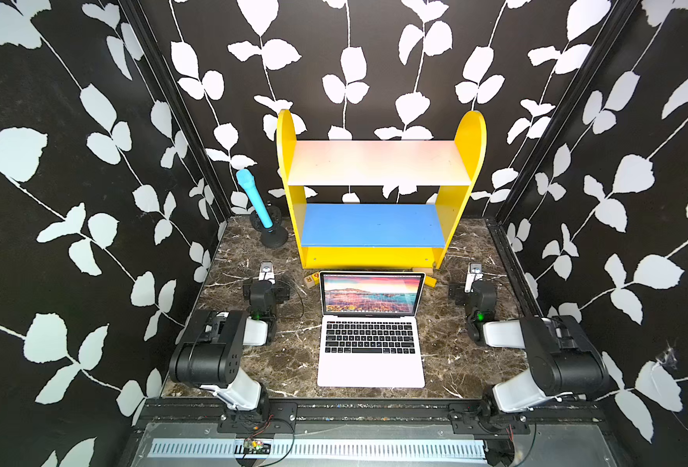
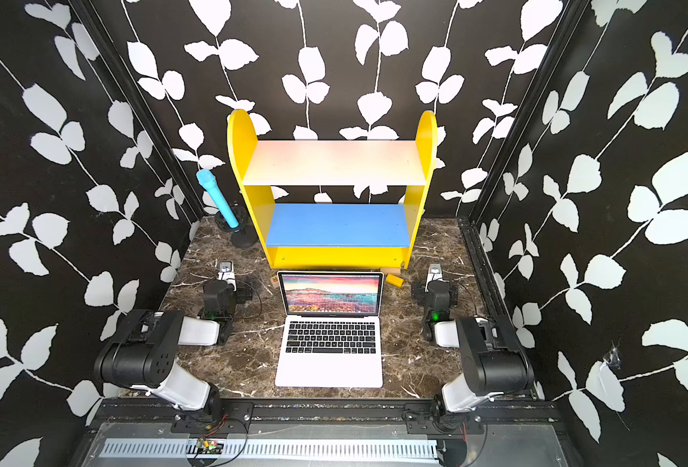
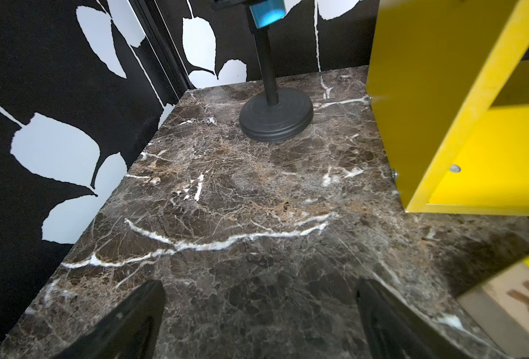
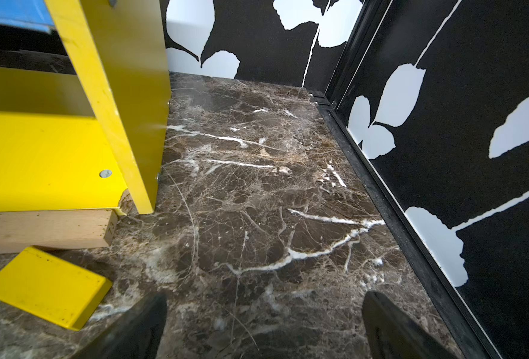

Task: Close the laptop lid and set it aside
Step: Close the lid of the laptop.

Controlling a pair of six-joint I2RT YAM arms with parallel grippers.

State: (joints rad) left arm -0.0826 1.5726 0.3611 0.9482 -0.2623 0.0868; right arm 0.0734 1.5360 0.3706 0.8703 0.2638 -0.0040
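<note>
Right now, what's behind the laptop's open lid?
The yellow shelf's base stands close behind the lid. A lettered wooden block peeks out at one corner, a yellow block and a plain wooden block at the other. The table directly behind the lid is covered.

**Marble Table Carries Laptop, Shelf and Stray Blocks**

A dark brown marble tabletop point(image 1: 293, 364), veined in white, carries an open laptop point(image 1: 370, 351) at its centre, toward the front edge. Just behind it stands a yellow shelf unit point(image 1: 374, 256). A round black stand base point(image 1: 273, 239) sits in the back left corner, beside the shelf. A pale wooden block point(image 4: 45, 230) lies at the shelf's right foot, with a flat yellow block point(image 4: 45, 286) just in front of it. A lettered wooden tile point(image 1: 306, 280) lies left of the laptop's screen.
</note>
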